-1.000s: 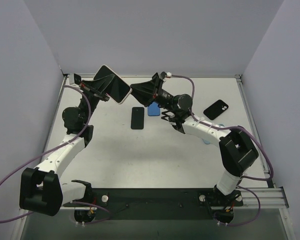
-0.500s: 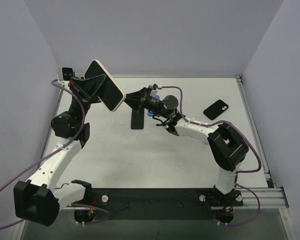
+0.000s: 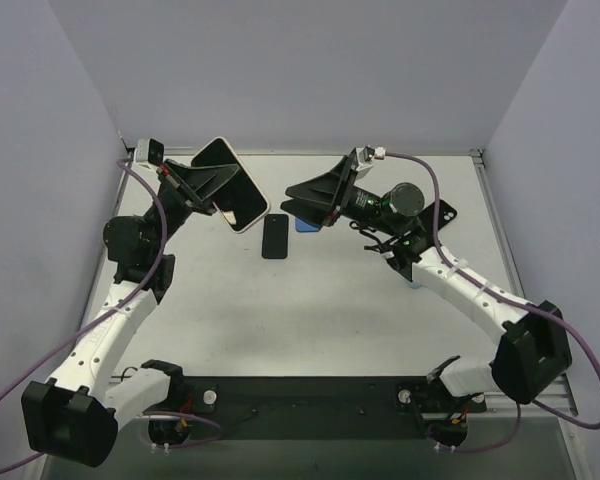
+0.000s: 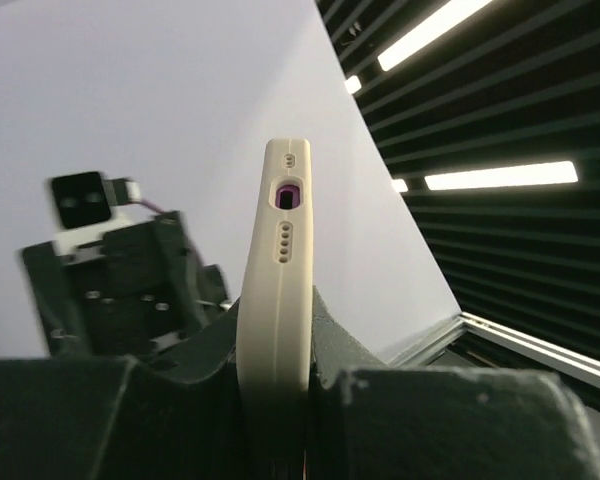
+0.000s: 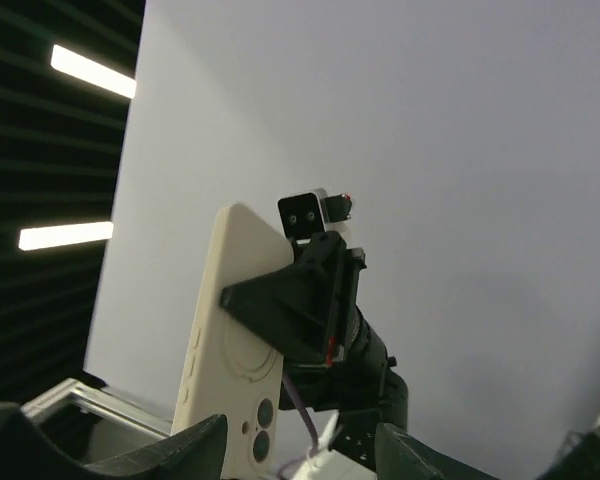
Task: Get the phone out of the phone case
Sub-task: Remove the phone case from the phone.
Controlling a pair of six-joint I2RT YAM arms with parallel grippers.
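Note:
The phone in its cream case (image 3: 232, 187) is held up in the air at the back left, dark screen facing the top camera. My left gripper (image 3: 220, 192) is shut on it. The left wrist view shows the case's port edge (image 4: 280, 260) standing between my fingers (image 4: 380, 400). My right gripper (image 3: 290, 198) is open and empty, a short way right of the case and pointing at it. The right wrist view shows the case's back (image 5: 225, 350) with its camera holes, clamped by the left gripper, beyond my open right gripper (image 5: 300, 455).
A black phone (image 3: 274, 236) lies flat on the table below the two grippers. A blue object (image 3: 306, 223) lies just right of it. A black case (image 3: 446, 212) lies at the back right, partly behind my right arm. Walls close in the table on three sides.
My left gripper has swung the cased phone right and a little down. My right arm has drawn back to the right, away from the black phone.

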